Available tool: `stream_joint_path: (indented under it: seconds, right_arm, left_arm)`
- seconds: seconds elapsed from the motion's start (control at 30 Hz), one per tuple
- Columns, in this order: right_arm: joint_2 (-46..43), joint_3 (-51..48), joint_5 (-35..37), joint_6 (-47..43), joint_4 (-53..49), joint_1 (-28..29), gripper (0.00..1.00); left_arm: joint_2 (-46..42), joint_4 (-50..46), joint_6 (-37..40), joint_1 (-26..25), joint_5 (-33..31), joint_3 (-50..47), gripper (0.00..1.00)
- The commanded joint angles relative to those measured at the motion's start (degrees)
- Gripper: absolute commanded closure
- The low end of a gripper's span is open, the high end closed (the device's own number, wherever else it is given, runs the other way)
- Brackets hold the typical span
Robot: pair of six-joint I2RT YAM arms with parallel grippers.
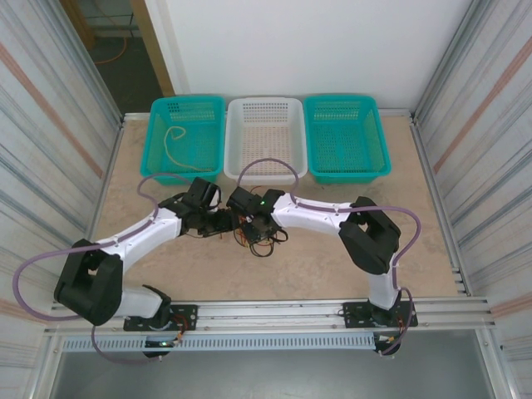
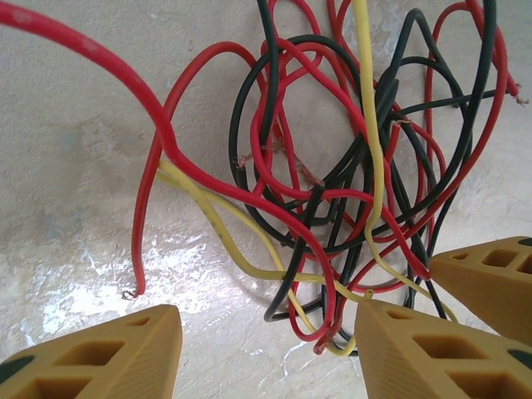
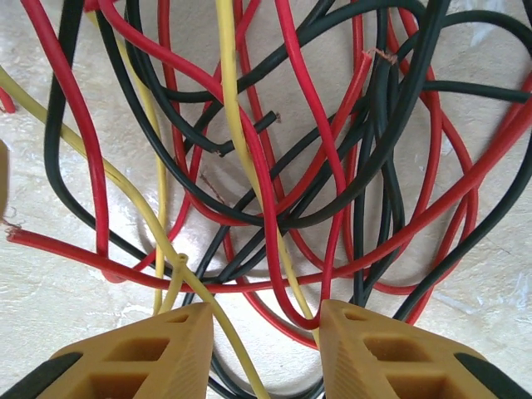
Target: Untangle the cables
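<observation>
No readable text noted. Cables checked: no print seen on insulation. Baskets and bench checked: no label, brand, number or sign made out.

Three baskets, two arms, one cable tangle.

Beige tabletop between corrugated metal side walls, white back wall, dark doorway far left.
</observation>
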Motion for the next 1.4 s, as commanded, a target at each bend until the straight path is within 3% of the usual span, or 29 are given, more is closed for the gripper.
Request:
stream_joint_path:
  seconds: [0.0,0.47,0.73,0.97,1.2,1.37]
  right_arm:
    - [0.1,1.82,1.68,-1.05,-2.89,1.3,0.6]
    - [1.75,2.58,3.43,-1.46,-4.84,2.56,0.62]
    - [2.92,3.63,3.69,-1.97,-4.68,2.38,0.73]
    - [3.52,3.45,3.52,-2.06,-4.61,2.47,0.7]
    - [3.91,3.11,4.04,-2.02,-4.48,2.37,0.78]
    - [2.22,2.66,5.11,-2.22,-4.45,2.89,0.9]
  left_arm:
    - [0.4,0.76,-0.08,0.51,0.59,0.14,0.42]
    - [1.64,1.77,-0.07,0.69,1.21,0.05,0.42]
    - [1.63,1.94,-0.14,0.87,1.3,-0.1,0.42]
    - [1.63,2.03,-0.25,0.96,1.31,-0.1,0.42]
    - [2.05,2.38,-0.37,1.04,1.49,-0.1,0.42]
    - [2.71,3.06,-0.63,1.04,1.97,0.07,0.42]
